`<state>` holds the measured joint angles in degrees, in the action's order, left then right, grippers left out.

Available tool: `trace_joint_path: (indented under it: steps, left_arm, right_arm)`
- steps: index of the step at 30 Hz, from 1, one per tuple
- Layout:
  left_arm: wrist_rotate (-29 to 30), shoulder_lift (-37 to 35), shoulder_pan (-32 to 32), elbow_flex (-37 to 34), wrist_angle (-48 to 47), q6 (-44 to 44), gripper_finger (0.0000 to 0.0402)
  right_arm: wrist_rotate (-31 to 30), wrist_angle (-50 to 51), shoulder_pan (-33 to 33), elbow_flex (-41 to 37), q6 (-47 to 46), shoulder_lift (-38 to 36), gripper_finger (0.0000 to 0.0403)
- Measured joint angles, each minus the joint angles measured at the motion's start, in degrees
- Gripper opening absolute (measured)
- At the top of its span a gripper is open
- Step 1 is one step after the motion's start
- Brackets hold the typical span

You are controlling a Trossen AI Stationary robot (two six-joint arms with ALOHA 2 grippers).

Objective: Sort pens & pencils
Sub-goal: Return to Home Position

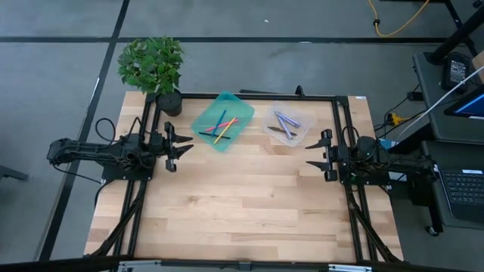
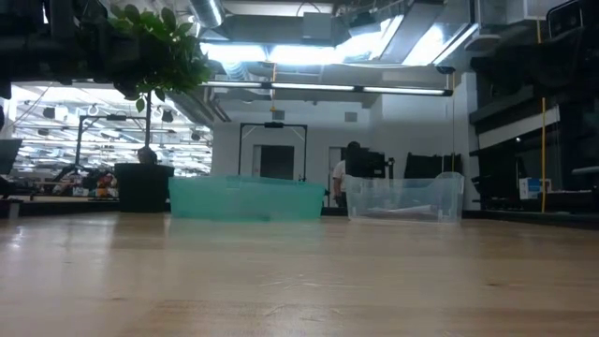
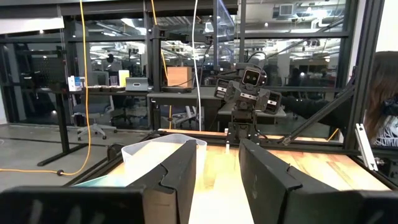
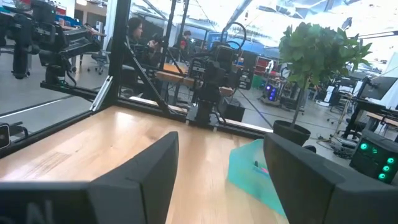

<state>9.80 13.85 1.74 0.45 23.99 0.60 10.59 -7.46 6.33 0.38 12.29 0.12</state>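
The sorting is judged to be finished, or very nearly so. The slim pink, yellow and blue pencils [image 1: 220, 127] are seen lying inside the green bin [image 1: 227, 102] at the far middle of the table [image 1: 242, 215]. The lavender and dark pens [image 1: 284, 125] are gathered in the clear bin [image 1: 305, 125] just beside it, on the right arm's side. No loose stick can be made out on the bare wood in either the high or the low view. The left gripper [image 1: 181, 144] is held over the table's left edge and the right gripper [image 1: 315, 156] over its right edge. Each is pointed inward and kept well apart from both bins. The fingers of both are spread apart, and nothing is carried between them. Only the parking of the arms is judged to be left.
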Motion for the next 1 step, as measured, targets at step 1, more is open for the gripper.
trace_joint_path:
  steps: [1]
  left_arm:
    - [0.00, 0.00, 0.00, 0.00, 0.00, -0.02, 0.0115]
  right_arm:
    - [0.00, 0.00, 0.00, 0.00, 0.00, 0.00, 0.0236]
